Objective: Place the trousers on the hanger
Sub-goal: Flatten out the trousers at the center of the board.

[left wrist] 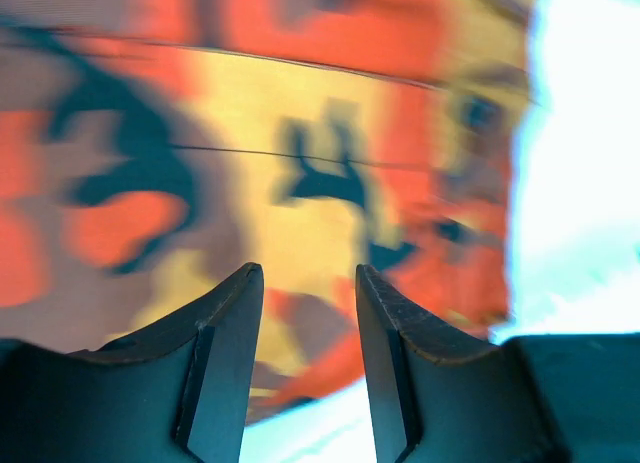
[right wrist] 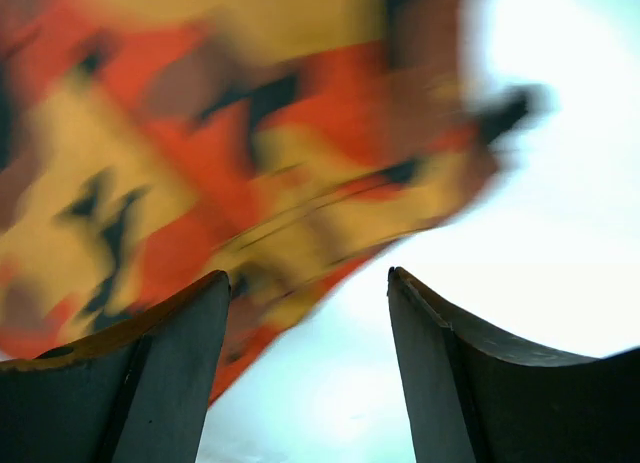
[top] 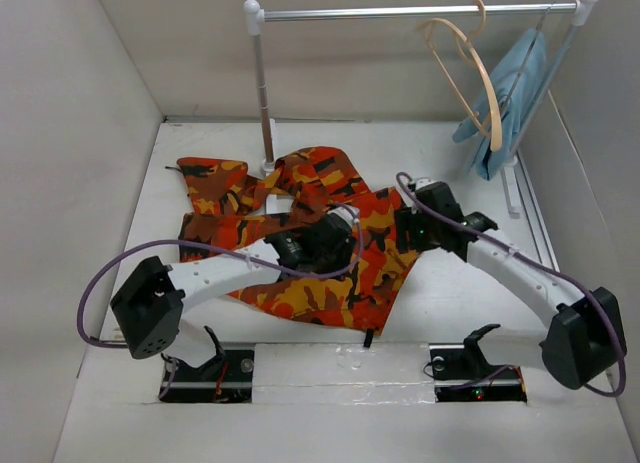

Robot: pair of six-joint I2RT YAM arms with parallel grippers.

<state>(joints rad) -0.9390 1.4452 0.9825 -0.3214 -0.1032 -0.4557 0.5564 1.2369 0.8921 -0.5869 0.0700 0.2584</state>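
Left tool (left wrist: 307, 275) and right tool (right wrist: 308, 279) hover over trousers (top: 318, 175).

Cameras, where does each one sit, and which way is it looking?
Top external: above and behind the arms, looking down over the table at the trousers, the rail and the hanger; the left arm and right arm both show.
Left wrist: on the left arm, looking close at the printed cloth; its jaws, apart, show at the bottom.
Right wrist: on the right arm, looking at the cloth's edge and white table; its jaws, wider apart, show at the bottom.
Shared: all three see the trousers.
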